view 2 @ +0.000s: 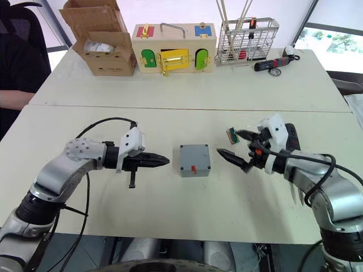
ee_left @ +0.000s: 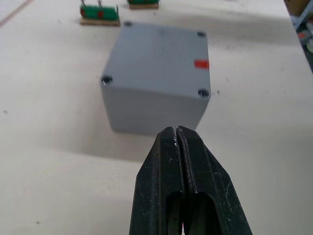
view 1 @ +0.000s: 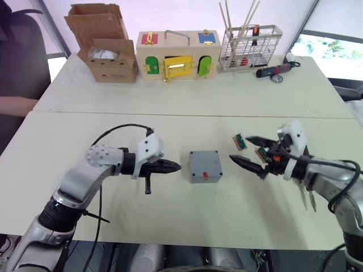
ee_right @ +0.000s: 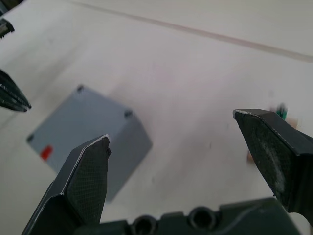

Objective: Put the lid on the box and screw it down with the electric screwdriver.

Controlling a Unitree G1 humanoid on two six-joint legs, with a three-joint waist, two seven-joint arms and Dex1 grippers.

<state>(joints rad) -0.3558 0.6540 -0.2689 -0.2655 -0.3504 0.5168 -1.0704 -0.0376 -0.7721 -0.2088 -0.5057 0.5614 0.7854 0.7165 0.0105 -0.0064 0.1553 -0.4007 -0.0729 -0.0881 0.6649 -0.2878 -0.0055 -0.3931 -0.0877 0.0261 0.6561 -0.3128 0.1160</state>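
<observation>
The grey box [view 1: 205, 165] stands mid-table, and the lid [ee_left: 161, 58] lies flat on top of it with a screw hole at each corner and a small red mark near one edge. My left gripper [view 1: 176, 167] is shut and empty, its tip pointing at the box from just to the left without touching it. My right gripper [view 1: 240, 148] is open and empty, a short way right of the box. Two small green connector blocks [view 1: 240, 141] lie beside the right fingers. The electric screwdriver is mostly hidden behind my right arm.
Along the table's far edge stand a cardboard box [view 1: 105, 51], a wooden box with coloured doors [view 1: 176, 59] and a wire basket with sticks [view 1: 249, 48]. A black-and-red hand tool [view 1: 275, 70] lies at the far right. A person's arm [view 1: 14, 105] rests at the left.
</observation>
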